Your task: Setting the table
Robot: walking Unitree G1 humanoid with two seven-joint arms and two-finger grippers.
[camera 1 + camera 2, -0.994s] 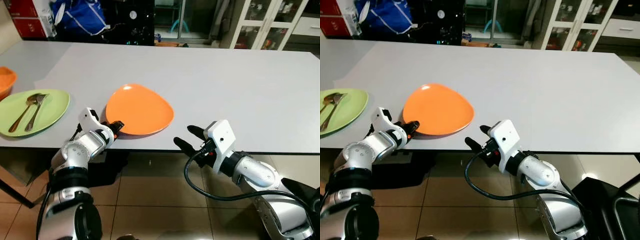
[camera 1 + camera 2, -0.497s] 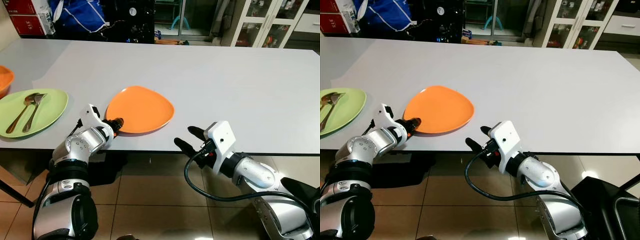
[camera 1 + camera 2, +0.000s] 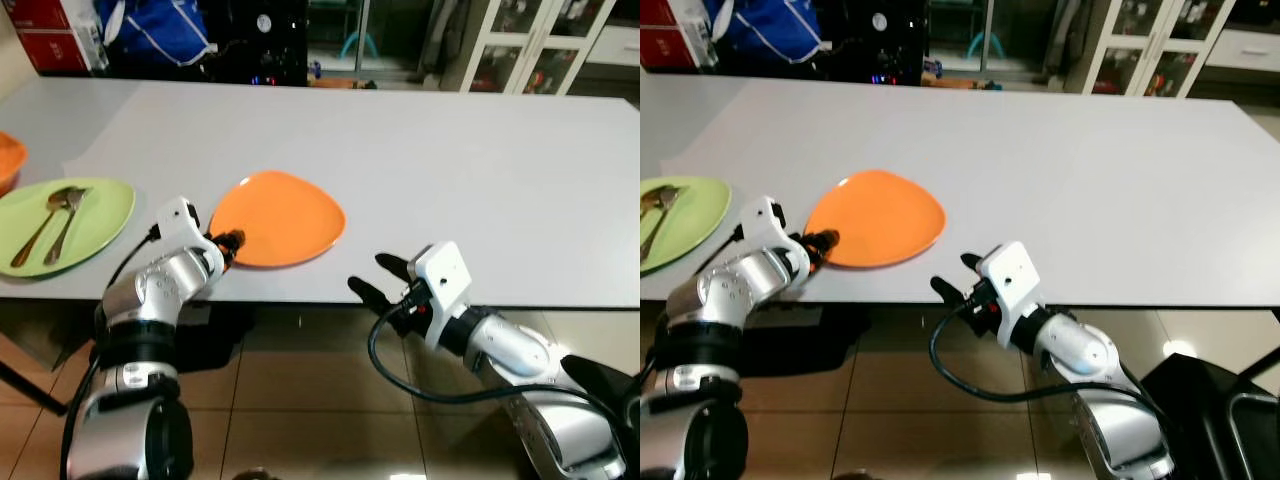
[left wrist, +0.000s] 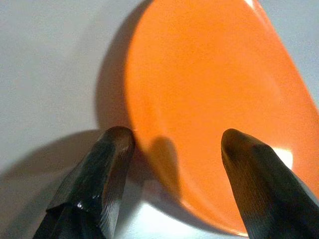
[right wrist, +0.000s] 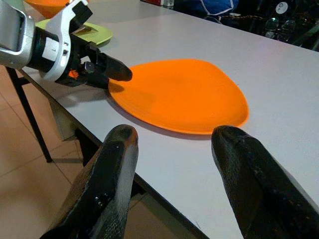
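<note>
An orange plate point(image 3: 280, 218) lies flat near the front edge of the grey table point(image 3: 450, 170). My left gripper point(image 3: 230, 240) is at the plate's near-left rim. In the left wrist view it is open point(image 4: 174, 137): one finger rests on the table beside the plate point(image 4: 209, 89), the other hangs over the plate, and the rim runs between them. My right gripper point(image 3: 378, 280) hovers open just above the table edge, to the right of the plate, with nothing between its fingers point(image 5: 119, 144).
A green plate point(image 3: 105, 210) holding a spoon and a fork sits at the left, with an orange bowl point(image 3: 8, 160) beyond it at the frame's edge. A blue bag point(image 3: 160, 30) and a glass-door cabinet point(image 3: 520, 45) stand behind the table. Tiled floor lies below.
My left forearm has risen a little while its fingertips stay at the plate's rim. The plate and the right arm have hardly moved.
</note>
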